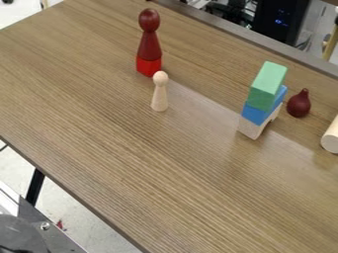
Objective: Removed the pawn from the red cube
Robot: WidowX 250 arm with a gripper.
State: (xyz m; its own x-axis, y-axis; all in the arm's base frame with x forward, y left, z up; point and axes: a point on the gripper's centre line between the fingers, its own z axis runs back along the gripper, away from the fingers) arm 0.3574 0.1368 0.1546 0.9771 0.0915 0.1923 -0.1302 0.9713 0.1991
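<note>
Soft light, source unclear, pale sheen on the table (188, 165)

A dark grey, rounded part (20, 233) shows in the lower left corner, cut off by the left and bottom edges; whether it belongs to the robot's arm, I cannot tell. It lies over a grey metal plate (56, 242) with a round bolt head (45, 226) just beside it, apart from the surface (132, 163) and beyond its near left edge.

Two pawns (149, 45), one red cube (148, 67), three blocks (267, 85), one bulb (299, 105), one cylinder (331, 139) show.
</note>
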